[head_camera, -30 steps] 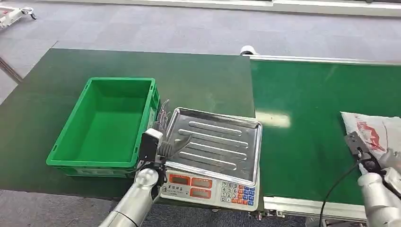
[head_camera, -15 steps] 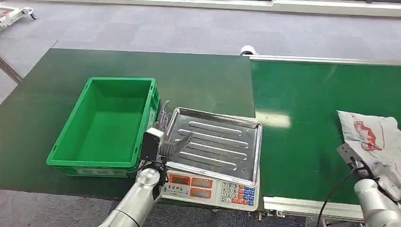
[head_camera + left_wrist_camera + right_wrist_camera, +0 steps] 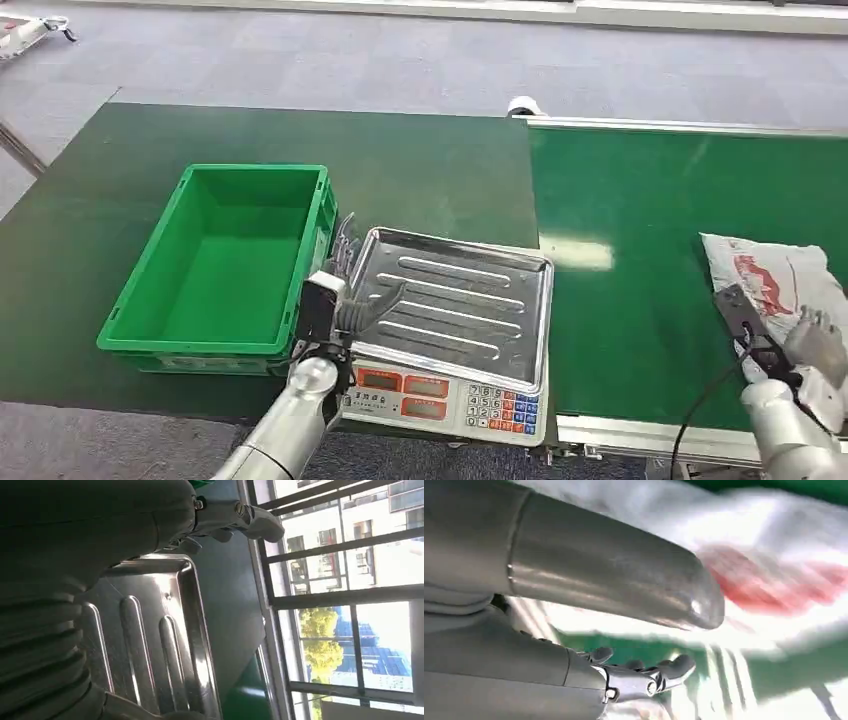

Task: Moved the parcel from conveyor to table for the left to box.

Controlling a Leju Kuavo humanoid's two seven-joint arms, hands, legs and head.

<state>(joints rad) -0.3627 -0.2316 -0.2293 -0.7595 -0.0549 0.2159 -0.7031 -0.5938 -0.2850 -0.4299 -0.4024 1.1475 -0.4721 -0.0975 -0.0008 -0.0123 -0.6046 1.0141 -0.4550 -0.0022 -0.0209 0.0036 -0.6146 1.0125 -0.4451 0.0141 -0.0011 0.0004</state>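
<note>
My right hand (image 3: 815, 345) hovers with fingers released beside the parcel (image 3: 775, 285) on the conveyor (image 3: 640, 220); a shallow grasp risks the slippery bag sliding free.

A scale (image 3: 445, 395) with a steel weighing tray (image 3: 450, 300) and a keypad (image 3: 503, 409) stands at the near table edge. Grey carpet floor (image 3: 400, 60) lies beyond.

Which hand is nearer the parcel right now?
Right. The right hand is at the parcel on the conveyor, against its near edge. The left hand is far off, between the crate and the scale tray.
</note>
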